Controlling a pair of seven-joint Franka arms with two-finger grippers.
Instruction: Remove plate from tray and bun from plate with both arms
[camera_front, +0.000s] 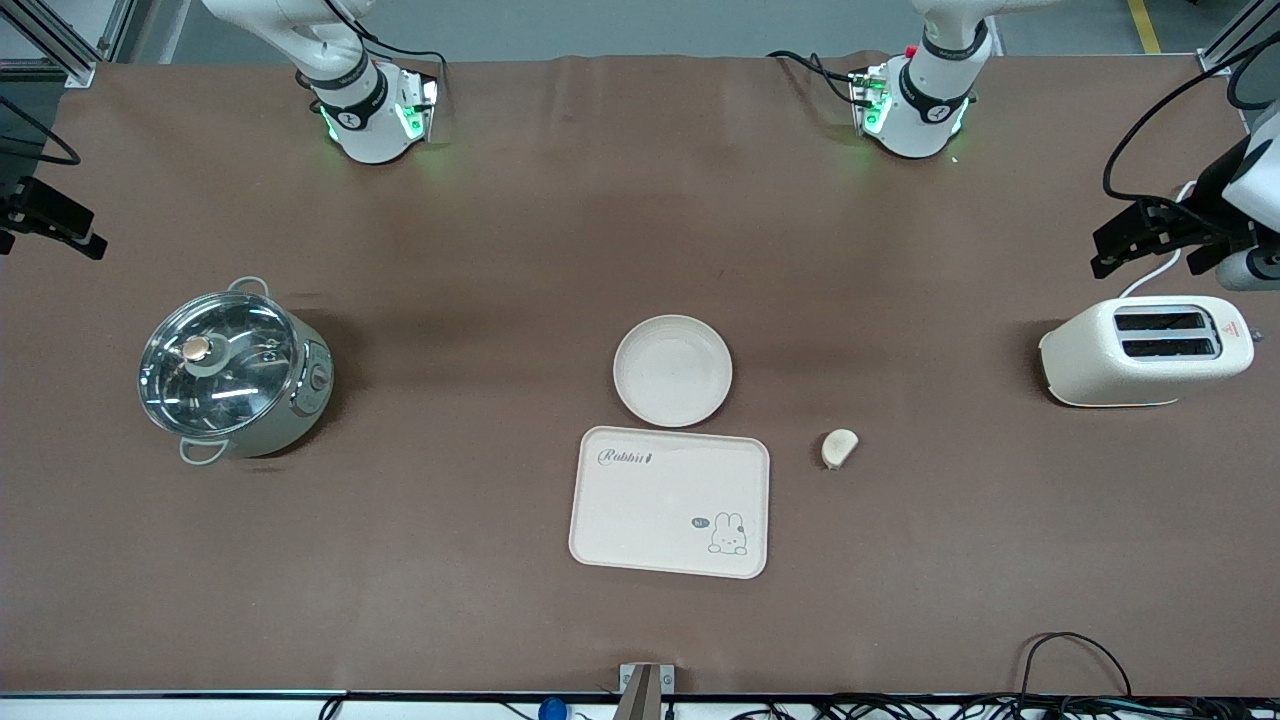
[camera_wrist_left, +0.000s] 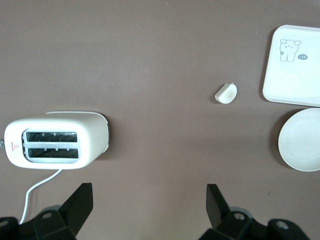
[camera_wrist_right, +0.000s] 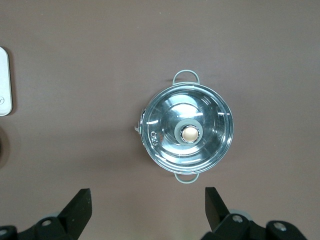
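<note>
The round cream plate (camera_front: 672, 370) lies on the brown table, just farther from the front camera than the rabbit tray (camera_front: 670, 502). It also shows in the left wrist view (camera_wrist_left: 302, 140). The small pale bun (camera_front: 839, 447) lies on the table beside the tray, toward the left arm's end, and shows in the left wrist view (camera_wrist_left: 226, 93). My left gripper (camera_wrist_left: 148, 195) is open and empty, high over the table by the toaster; it shows in the front view (camera_front: 1130, 240). My right gripper (camera_wrist_right: 148, 197) (camera_front: 60, 225) is open and empty, high over the table by the pot.
A cream toaster (camera_front: 1145, 350) with a white cord stands at the left arm's end (camera_wrist_left: 55, 140). A pale green-white pot with a glass lid (camera_front: 232, 368) stands at the right arm's end (camera_wrist_right: 187, 130). The tray's edge shows in the right wrist view (camera_wrist_right: 4, 82).
</note>
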